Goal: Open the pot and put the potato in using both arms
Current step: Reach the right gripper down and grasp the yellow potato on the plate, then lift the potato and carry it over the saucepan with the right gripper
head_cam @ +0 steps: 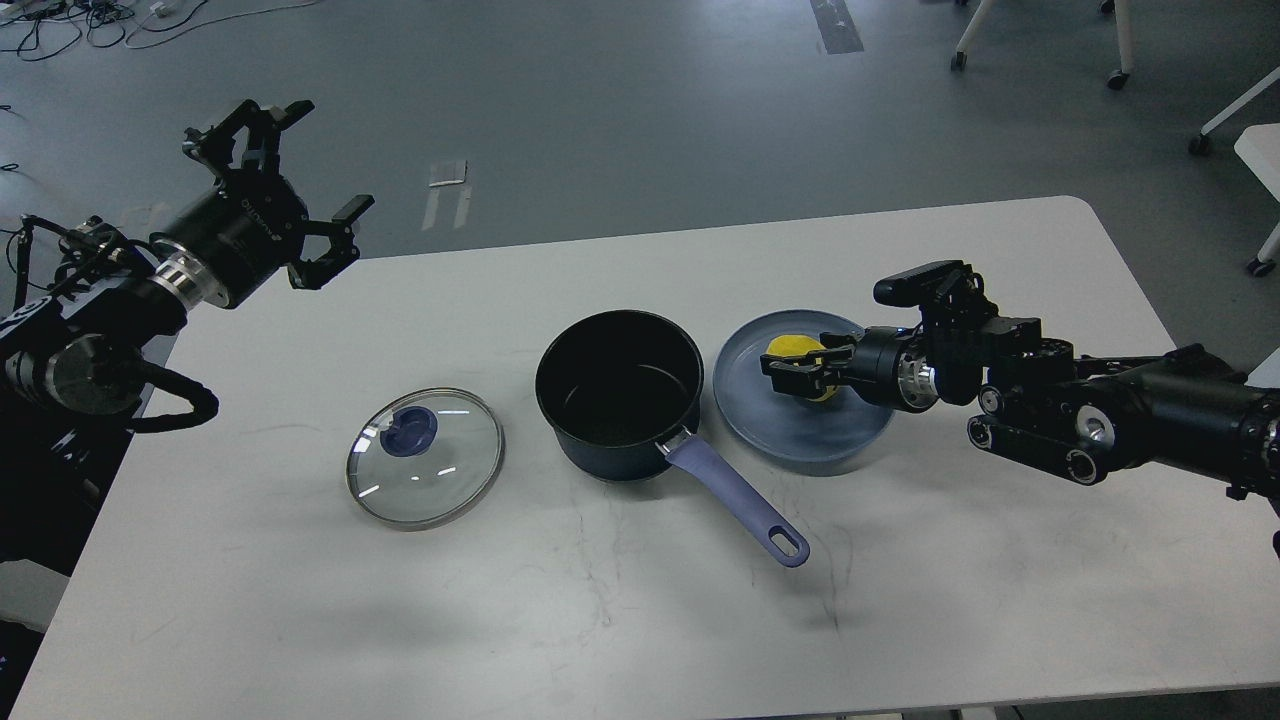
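The dark pot stands open at the table's middle, its purple handle pointing toward the front right. Its glass lid with a blue knob lies flat on the table to the pot's left. The yellow potato lies on a blue-grey plate right of the pot. My right gripper is low over the plate, its fingers open on either side of the potato and hiding most of it. My left gripper is open and empty, raised over the table's far left corner, well away from the lid.
The white table has bare surface at the front and far right. Beyond its far edge is grey floor with chair legs at the top right and cables at the top left.
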`<action>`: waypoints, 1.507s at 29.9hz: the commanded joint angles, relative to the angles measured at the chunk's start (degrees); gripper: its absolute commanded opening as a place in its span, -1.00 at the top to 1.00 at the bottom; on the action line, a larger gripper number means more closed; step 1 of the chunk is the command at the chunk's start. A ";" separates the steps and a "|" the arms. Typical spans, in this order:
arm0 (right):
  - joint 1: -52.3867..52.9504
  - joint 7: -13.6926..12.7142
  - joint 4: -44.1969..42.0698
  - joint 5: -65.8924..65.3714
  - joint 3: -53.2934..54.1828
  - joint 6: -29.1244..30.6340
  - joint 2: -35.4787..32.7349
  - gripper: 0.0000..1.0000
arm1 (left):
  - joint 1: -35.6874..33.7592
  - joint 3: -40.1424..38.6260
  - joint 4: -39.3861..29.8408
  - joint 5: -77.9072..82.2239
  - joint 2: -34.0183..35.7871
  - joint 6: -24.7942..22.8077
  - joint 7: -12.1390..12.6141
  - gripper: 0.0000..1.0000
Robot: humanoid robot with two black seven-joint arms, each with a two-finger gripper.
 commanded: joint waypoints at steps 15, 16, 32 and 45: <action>-1.17 2.99 -1.46 -1.56 0.13 -0.21 1.94 0.40 | 0.35 -0.18 -0.09 0.00 -0.33 -0.41 -0.13 -0.97; -1.08 3.08 -1.37 -1.56 0.22 -0.21 2.12 0.40 | 0.35 -0.18 -0.09 0.00 -0.24 -0.41 -0.13 -0.97; 15.70 6.59 2.32 -6.04 0.05 -8.47 3.24 0.36 | 0.35 -0.09 -0.18 0.00 -0.42 -0.59 -0.13 -0.97; 11.40 6.86 -1.37 -5.78 -3.91 -8.56 14.42 -1.00 | 0.44 -0.09 -1.68 0.00 0.55 -0.68 -0.13 -0.97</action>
